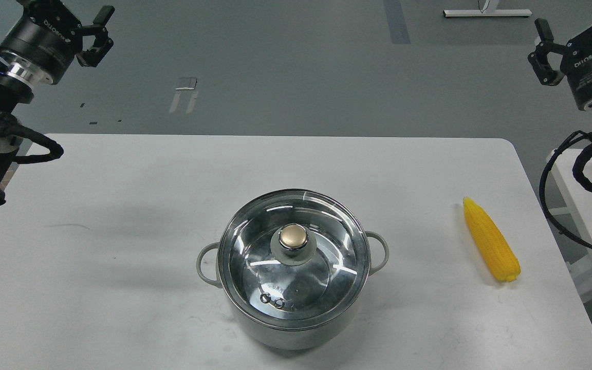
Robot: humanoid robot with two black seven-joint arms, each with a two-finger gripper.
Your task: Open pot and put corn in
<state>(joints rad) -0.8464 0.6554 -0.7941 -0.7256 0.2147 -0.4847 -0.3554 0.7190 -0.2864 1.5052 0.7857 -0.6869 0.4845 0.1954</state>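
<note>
White table (121, 205); grey floor (285, 67) beyond; white bar (486, 13) far.

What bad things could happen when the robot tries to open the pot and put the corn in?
The lid is glass with a small round knob, so it might slip from a gripper and drop, maybe cracking. The corn lies near the table's right edge; a clumsy nudge could roll it off. Both grippers, left and right, are far away, so nothing is held yet.
</note>
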